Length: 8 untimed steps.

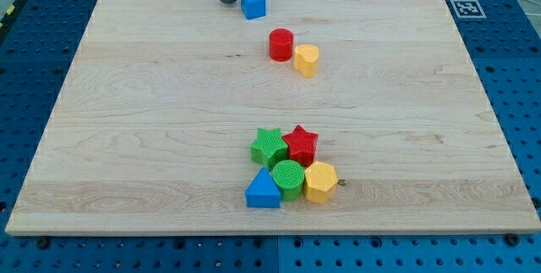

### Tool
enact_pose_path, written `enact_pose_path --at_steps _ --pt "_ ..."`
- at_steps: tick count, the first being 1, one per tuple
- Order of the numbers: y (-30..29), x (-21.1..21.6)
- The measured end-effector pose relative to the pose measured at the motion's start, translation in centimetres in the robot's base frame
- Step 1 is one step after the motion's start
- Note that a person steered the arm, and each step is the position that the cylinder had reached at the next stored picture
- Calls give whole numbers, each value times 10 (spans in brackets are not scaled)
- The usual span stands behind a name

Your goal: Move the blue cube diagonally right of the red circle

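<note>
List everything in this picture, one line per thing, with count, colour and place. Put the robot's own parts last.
blue cube: 1, blue, near the board's top edge, just right of my tip.
red circle: 1, red, below and right of the blue cube.
yellow block: 1, yellow, touching the red circle's lower right.
green star: 1, green, cluster's upper left, near the view's bottom.
red star: 1, red, cluster's upper right.
green circle: 1, green, cluster's middle.
blue triangle: 1, blue, cluster's lower left.
yellow hexagon: 1, yellow, cluster's lower right.
board: 1, pale wood, fills most of the view.
tag: 1, black and white, off the board's top right corner.
my tip: 1, dark, just left of the blue cube.
</note>
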State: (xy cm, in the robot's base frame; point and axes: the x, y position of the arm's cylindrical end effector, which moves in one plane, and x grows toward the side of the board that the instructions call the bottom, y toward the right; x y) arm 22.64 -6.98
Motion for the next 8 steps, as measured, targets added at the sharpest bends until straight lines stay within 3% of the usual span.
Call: enact_pose_path --at_steps 8 --pt "3 6"
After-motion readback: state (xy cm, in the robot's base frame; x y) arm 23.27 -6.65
